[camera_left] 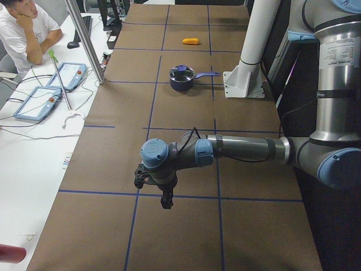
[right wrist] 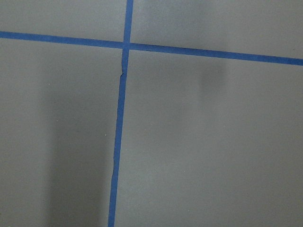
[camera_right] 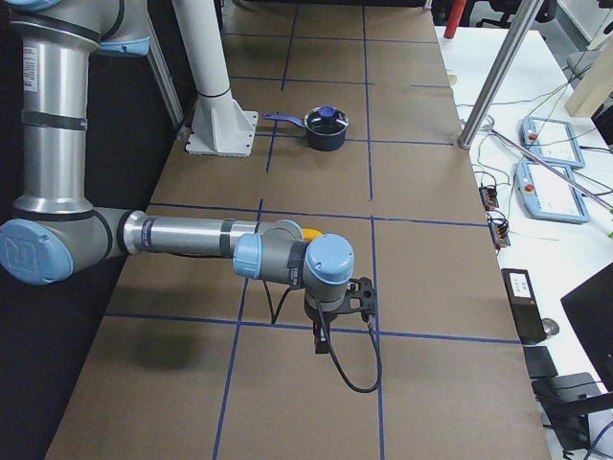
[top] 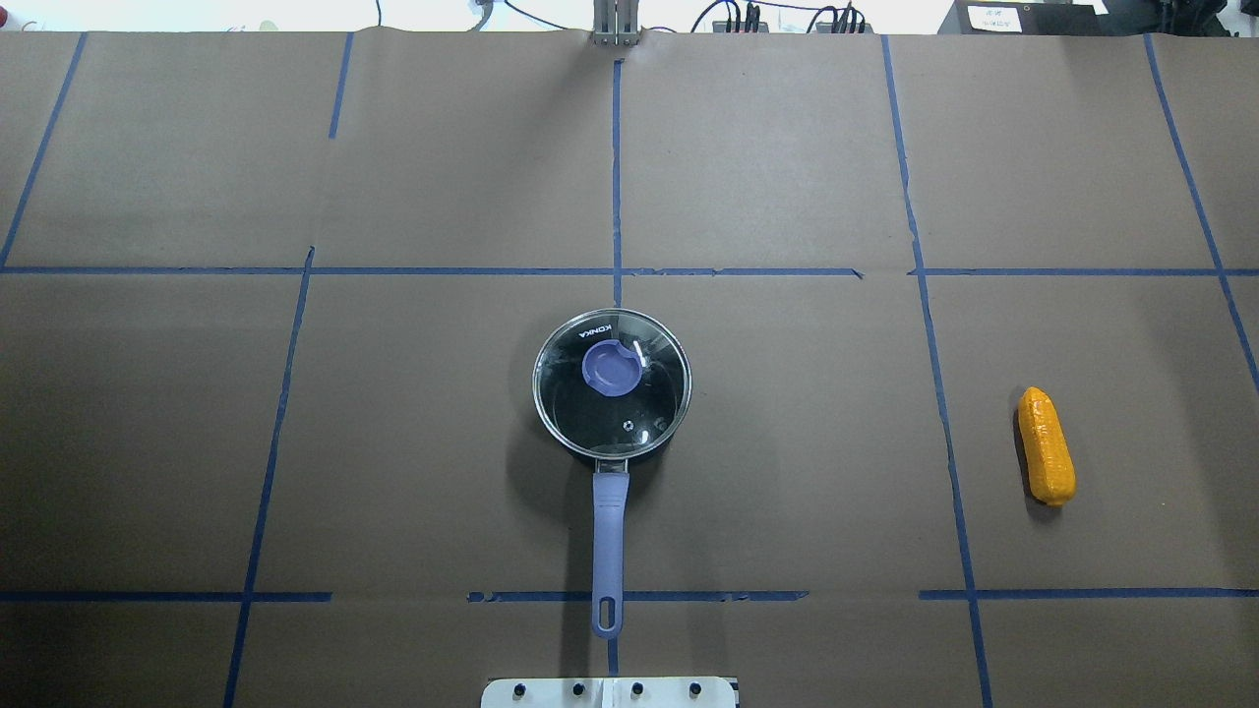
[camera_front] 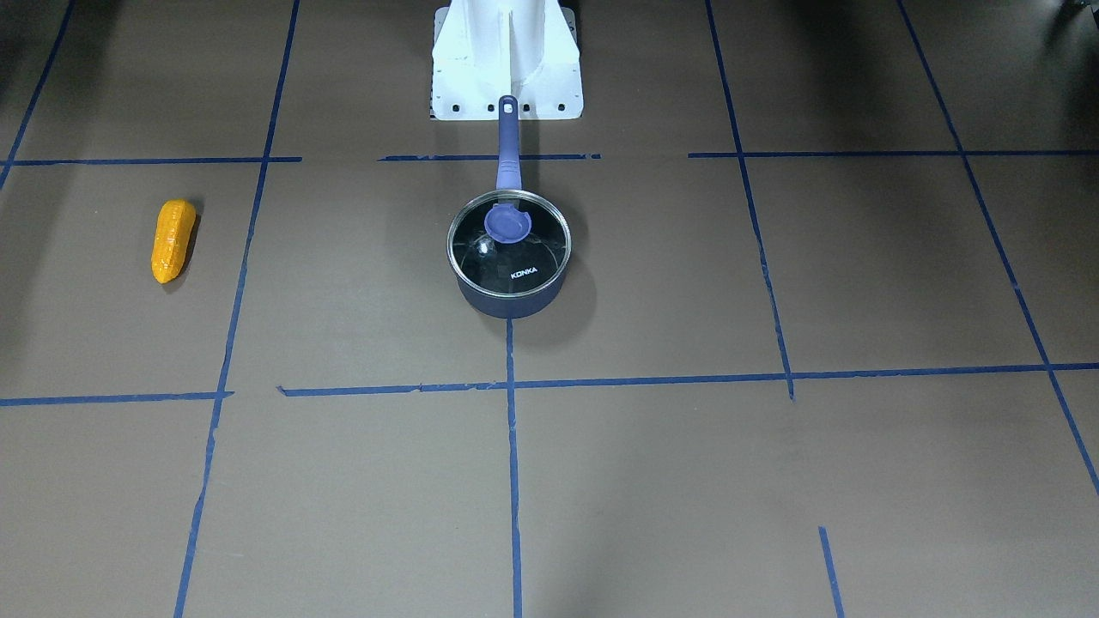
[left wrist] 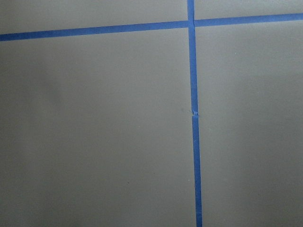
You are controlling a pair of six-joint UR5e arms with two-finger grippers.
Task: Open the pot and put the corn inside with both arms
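Note:
The dark navy pot point(top: 611, 385) stands at the table's middle with its glass lid point(camera_front: 508, 244) on and its purple handle point(top: 609, 536) pointing toward the robot base. The orange-yellow corn point(top: 1046, 445) lies on the robot's right side, apart from the pot; it also shows in the front-facing view point(camera_front: 172, 240). The left gripper point(camera_left: 166, 200) hangs over bare table far from the pot, seen only in the left side view. The right gripper point(camera_right: 321, 343) hangs well above the table, seen only in the right side view. I cannot tell whether either is open or shut.
Brown paper with a blue tape grid point(top: 617, 177) covers the table. The white base stand point(camera_front: 506, 60) is just behind the pot's handle. Both wrist views show only paper and tape. An operator point(camera_left: 25, 28) sits at a side desk with teach pendants point(camera_left: 65, 76).

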